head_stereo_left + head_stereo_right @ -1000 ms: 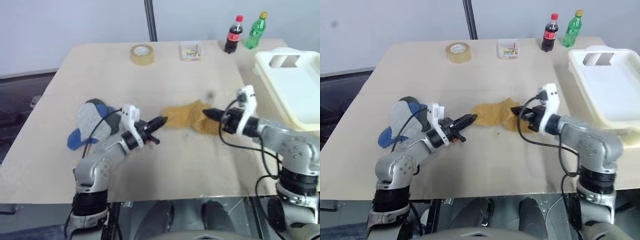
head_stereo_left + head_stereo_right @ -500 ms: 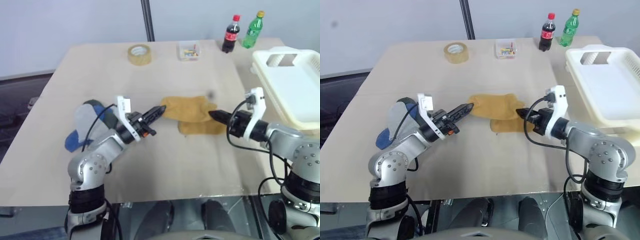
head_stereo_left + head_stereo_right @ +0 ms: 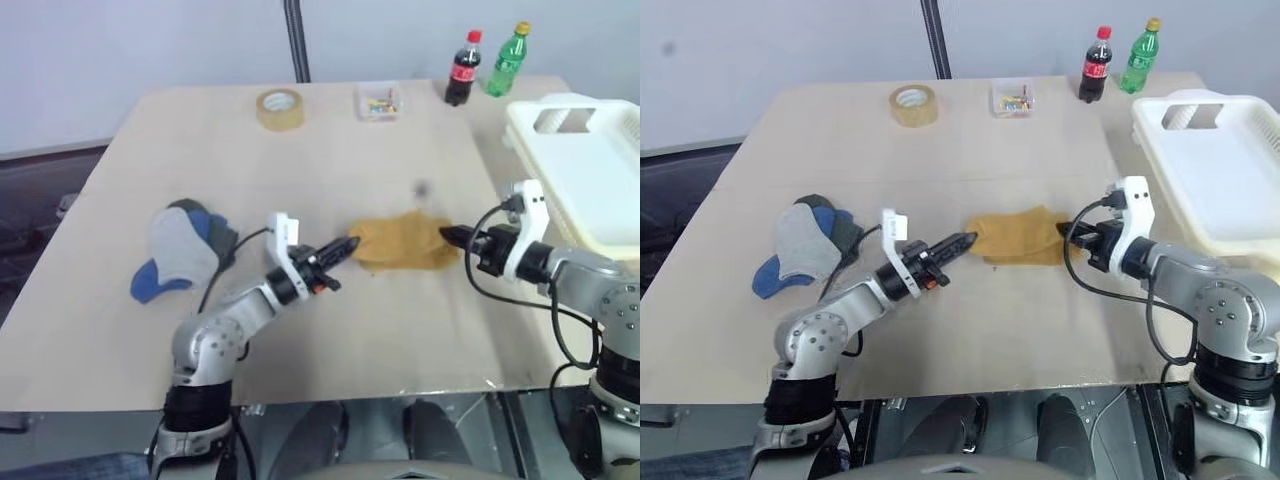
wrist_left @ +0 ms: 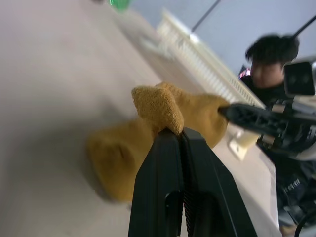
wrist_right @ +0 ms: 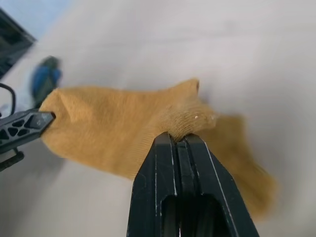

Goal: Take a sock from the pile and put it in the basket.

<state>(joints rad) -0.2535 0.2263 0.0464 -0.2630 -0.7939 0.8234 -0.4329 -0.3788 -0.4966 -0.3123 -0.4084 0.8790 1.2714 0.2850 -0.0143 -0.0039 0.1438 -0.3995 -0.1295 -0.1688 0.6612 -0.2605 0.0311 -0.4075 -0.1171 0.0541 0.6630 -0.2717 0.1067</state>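
A mustard-yellow sock (image 3: 400,243) is stretched between my two grippers just above the table, right of centre. My left gripper (image 3: 348,244) is shut on its left corner, which bulges above the fingers (image 4: 168,163) in the left wrist view. On the opposite edge, my right gripper (image 3: 447,236) is also shut, pinching the fabric (image 5: 118,128). More mustard fabric lies on the table under the stretched sock. The pile (image 3: 180,250) of grey and blue socks sits at the table's left. To the right of my right arm stands the white basket (image 3: 1225,180).
A tape roll (image 3: 281,108), a small clear box (image 3: 379,101), a cola bottle (image 3: 461,68) and a green bottle (image 3: 509,60) line the far edge. A dark pole (image 3: 297,40) rises behind the table. Bare tabletop lies between the sock and the near edge.
Both grippers have carried the sock to the right and a little lower, closer to the basket. Each keeps its grip.
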